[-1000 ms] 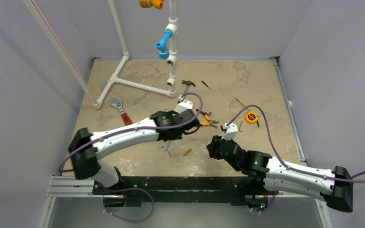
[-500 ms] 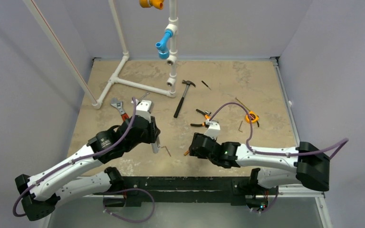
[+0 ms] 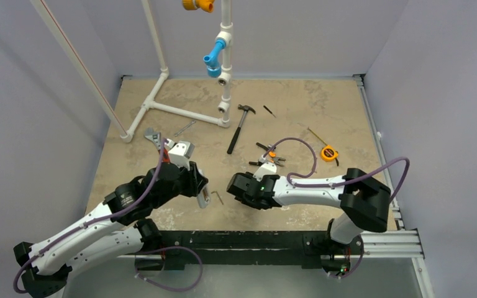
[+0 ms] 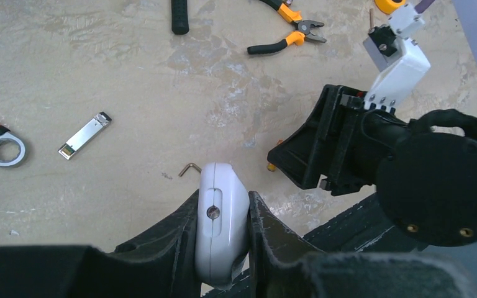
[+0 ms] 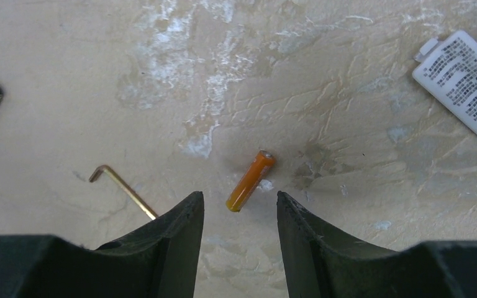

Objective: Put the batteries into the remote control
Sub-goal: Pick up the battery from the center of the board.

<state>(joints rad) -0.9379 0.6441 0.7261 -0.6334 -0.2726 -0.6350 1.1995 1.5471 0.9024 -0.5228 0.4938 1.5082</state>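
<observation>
Hovering open, the right gripper [image 5: 238, 198] likely must drop and pinch the small orange cylindrical battery [image 5: 250, 182] at 12 o'clock; the left gripper [image 4: 222, 198] clamps the slim white remote [image 4: 222, 239].

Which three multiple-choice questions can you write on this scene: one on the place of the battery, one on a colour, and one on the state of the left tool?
1. Where does the battery lie?
A. On the table, at the tips of the right tool
B. On the tape measure
C. Under the hammer

2. What colour are the handles of the pliers?
A. Blue
B. Orange and black
C. Green

3. How is the left tool?
A. Open and empty
B. Shut on the hex key
C. Shut on the remote control

Key: 1 A, it lies on bare table between the open fingertips; 2 B, both colours show in the left wrist view; 3 C, both fingers press the white body.
</observation>
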